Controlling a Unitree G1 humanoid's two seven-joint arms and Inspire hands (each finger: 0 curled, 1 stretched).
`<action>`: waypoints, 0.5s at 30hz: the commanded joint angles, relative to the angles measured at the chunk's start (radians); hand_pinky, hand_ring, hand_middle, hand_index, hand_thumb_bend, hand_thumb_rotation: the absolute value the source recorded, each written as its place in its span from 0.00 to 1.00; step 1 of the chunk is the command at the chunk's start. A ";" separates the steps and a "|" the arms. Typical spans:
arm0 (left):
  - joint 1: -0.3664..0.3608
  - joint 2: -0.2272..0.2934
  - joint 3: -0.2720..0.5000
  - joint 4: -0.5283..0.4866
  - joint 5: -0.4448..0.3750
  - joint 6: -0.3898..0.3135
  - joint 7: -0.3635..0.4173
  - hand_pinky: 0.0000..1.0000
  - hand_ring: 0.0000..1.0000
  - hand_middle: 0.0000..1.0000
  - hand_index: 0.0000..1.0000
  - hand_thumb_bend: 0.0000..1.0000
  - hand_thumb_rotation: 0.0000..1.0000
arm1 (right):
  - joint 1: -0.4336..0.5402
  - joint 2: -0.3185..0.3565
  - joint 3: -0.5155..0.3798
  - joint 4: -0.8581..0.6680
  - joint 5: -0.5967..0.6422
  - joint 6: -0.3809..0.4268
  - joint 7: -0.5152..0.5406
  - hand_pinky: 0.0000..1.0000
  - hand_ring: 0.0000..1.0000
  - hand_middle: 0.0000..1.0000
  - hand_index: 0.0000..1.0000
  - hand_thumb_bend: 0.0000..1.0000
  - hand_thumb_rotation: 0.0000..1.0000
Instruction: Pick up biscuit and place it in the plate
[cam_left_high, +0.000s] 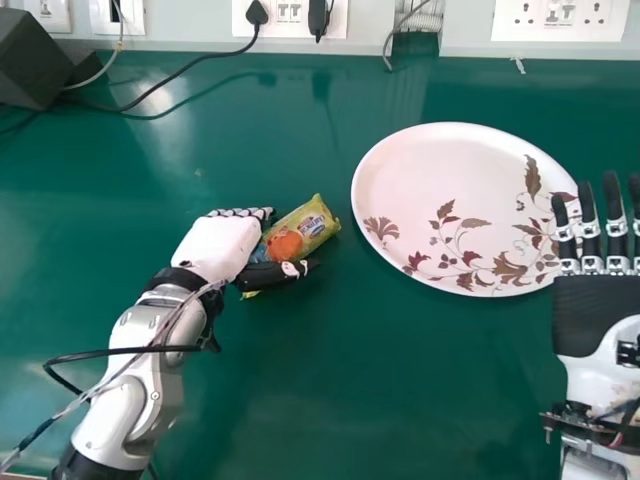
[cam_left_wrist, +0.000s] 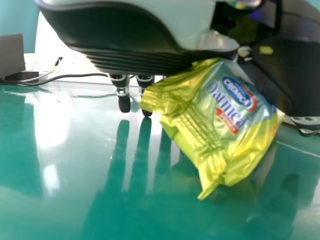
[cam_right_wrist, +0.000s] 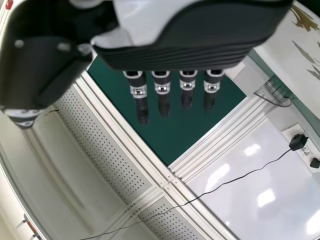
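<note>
In the head view my left hand is left of the plate, its fingers and thumb round the yellow-green biscuit packet, which juts out on the hand's right side. The left wrist view has the left hand with the packet held between thumb and palm side; part of it is covered by the hand. The round white plate with a brown leaf pattern lies right of the packet, apart from it. At the right edge, my right hand has straight fingers beside the plate; the right wrist view also has the right hand.
The green table carries a dark box at its back left, with black cables running from it. Wall sockets line the back edge.
</note>
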 joint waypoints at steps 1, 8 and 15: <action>0.042 0.021 -0.043 0.056 -0.018 -0.015 -0.059 1.00 1.00 1.00 1.00 1.00 0.69 | 0.031 0.050 0.012 0.026 0.020 0.012 0.015 0.80 0.96 0.94 0.88 1.00 0.26; 0.028 0.051 -0.064 0.063 -0.030 -0.026 -0.078 1.00 0.99 1.00 1.00 1.00 0.67 | 0.034 0.062 0.013 0.024 0.029 0.008 0.020 0.73 0.92 0.91 0.85 1.00 0.21; 0.016 0.063 -0.085 0.072 -0.025 -0.015 -0.103 0.81 0.83 0.92 0.98 1.00 0.63 | 0.042 0.069 0.019 0.011 0.033 0.007 0.005 0.68 0.87 0.87 0.82 0.99 0.13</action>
